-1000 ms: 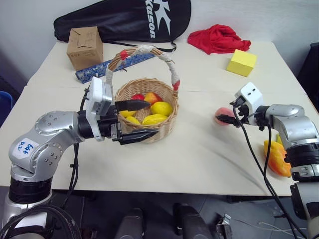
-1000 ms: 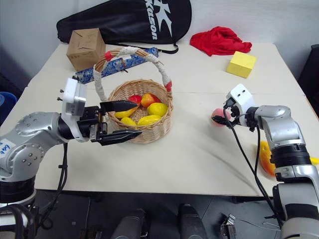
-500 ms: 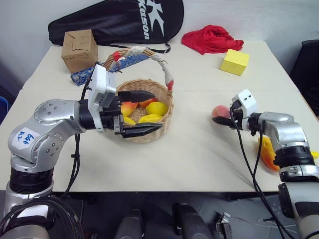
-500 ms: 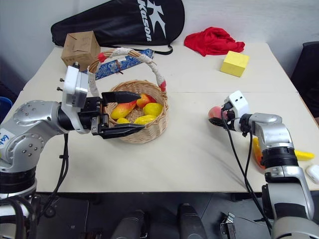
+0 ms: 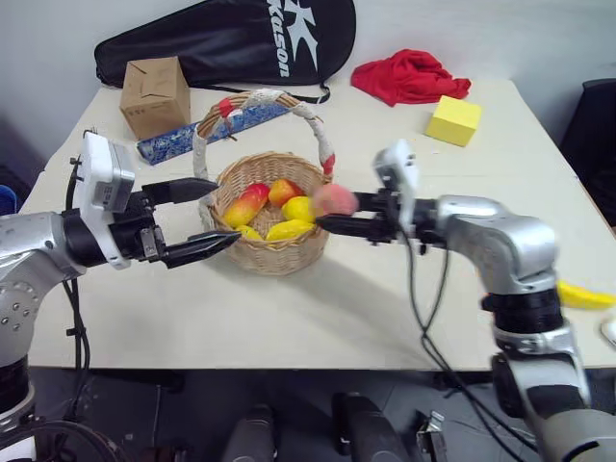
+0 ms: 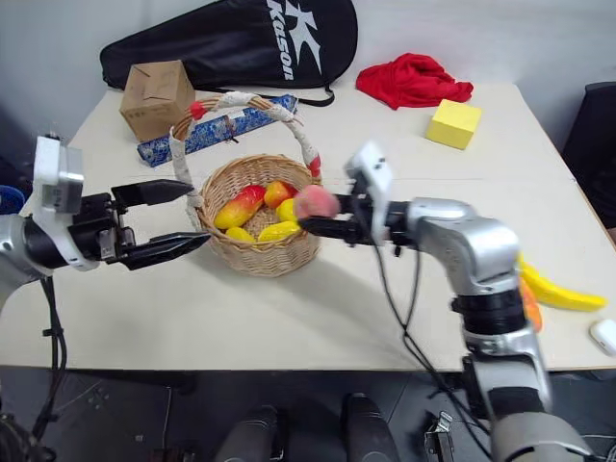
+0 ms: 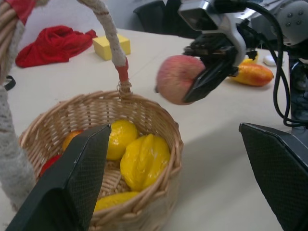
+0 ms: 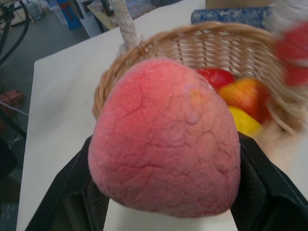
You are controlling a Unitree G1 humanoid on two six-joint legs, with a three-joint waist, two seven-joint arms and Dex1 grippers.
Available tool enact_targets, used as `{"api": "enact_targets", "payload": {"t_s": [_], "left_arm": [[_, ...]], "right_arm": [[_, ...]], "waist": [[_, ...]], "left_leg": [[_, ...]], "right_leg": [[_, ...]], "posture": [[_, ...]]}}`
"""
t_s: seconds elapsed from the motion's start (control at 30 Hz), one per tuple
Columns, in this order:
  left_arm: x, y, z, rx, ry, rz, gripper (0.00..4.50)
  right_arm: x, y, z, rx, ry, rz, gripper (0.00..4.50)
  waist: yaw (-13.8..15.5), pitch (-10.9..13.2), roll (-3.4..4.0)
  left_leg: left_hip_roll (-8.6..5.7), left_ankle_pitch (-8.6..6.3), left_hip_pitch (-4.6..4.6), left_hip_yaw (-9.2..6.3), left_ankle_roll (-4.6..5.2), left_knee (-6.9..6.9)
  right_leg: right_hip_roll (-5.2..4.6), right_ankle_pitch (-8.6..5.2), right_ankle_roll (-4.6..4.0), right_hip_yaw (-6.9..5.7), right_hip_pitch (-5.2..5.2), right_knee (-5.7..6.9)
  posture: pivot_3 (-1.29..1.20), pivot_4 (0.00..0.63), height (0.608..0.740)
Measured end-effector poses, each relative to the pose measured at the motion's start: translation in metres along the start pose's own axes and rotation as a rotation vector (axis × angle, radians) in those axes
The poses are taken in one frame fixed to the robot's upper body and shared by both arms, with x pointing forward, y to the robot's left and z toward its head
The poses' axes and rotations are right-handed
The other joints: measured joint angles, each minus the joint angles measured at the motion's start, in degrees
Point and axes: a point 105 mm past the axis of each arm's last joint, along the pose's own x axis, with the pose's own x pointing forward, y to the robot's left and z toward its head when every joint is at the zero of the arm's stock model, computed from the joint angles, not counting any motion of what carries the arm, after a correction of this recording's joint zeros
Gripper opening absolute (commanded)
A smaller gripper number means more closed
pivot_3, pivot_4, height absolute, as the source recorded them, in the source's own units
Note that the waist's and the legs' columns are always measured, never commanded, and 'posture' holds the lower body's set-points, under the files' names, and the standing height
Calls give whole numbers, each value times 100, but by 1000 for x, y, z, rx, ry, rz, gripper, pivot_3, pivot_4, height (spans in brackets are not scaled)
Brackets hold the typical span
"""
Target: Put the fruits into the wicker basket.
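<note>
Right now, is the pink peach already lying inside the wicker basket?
No, the pink peach is clamped between the right gripper's fingers in the air beside the wicker basket's rim, not among the fruits inside.

pink peach (image 8: 166, 137) clamped in the right tool (image 8: 166, 192), wicker basket (image 8: 144, 53) just beyond
</note>
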Motion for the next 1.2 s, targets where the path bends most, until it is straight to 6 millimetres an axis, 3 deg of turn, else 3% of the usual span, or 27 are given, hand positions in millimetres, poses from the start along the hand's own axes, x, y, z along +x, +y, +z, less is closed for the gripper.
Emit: {"api": "enact_targets", "payload": {"t_s": [0.1,0.2,0.27,0.4,0.47,0.6,0.63,0.73,0.9,0.97,1.2], "left_arm": [[2,-3,2,6,-1,0,4500],[3,-4,4,16,-4,-1,4500],[3,-3,5,20,-7,6,4500],[8,-5,5,19,-12,-13,4500],[13,-7,6,16,-20,-36,4500],[31,-16,7,4,-61,-120,4500],[37,-19,8,2,-75,-147,4500],[57,-32,8,-3,-108,-239,4500],[76,-44,9,6,-129,-340,4500],[77,-43,7,8,-121,-351,4500],[79,-47,2,14,-115,-373,4500]], "right_arm": [[27,8,10,-39,-9,5,2655],[39,3,11,-34,-22,-38,3588],[39,-1,9,-25,-16,-57,4405],[26,2,14,4,-27,-34,4462],[-1,2,26,8,-61,-28,4462],[-85,-21,40,21,-91,-229,4462],[-107,-29,36,30,-70,-306,4462],[-171,-52,-2,58,107,-544,4462],[-250,-73,-42,64,346,-806,4462],[-274,-72,-57,78,437,-844,4462],[-306,-43,-87,194,583,-779,4462]], "waist": [[4,0,0],[-7,-1,-2],[-5,-1,-2],[-7,-1,-2],[27,-1,-2],[115,-2,-3],[141,-2,-3],[169,-2,-3],[80,-2,-2],[48,-1,-2],[9,-2,-2]], "left_leg": [[-6,5,-10,-5,-8,0],[-11,4,-10,-2,-8,0],[-11,5,-15,-3,-8,0],[-10,3,-22,-3,-6,-3],[-12,1,-32,-14,-1,-2],[-19,-11,-32,-15,24,1],[-20,-13,-32,-13,27,1],[-22,-13,-30,-6,32,1],[-11,-8,15,68,40,0],[-3,-5,24,71,38,2],[-5,-2,31,73,38,5]], "right_leg": [[-9,0,0,-7,-3,1],[-13,0,1,-8,1,1],[-13,1,1,-10,-1,0],[-12,0,1,-13,-7,-1],[-16,0,1,-23,-6,-7],[-27,1,2,-28,6,-19],[-26,1,2,-28,8,-23],[-22,2,5,-25,14,-33],[20,11,23,7,17,-29],[29,10,22,12,19,-19],[35,11,23,24,20,-6]], "posture": [[0,150,740],[0,150,740],[0,150,740],[0,150,740],[0,150,740],[0,150,740],[0,150,740],[0,150,740],[0,150,740],[0,150,740],[0,150,740]]}}
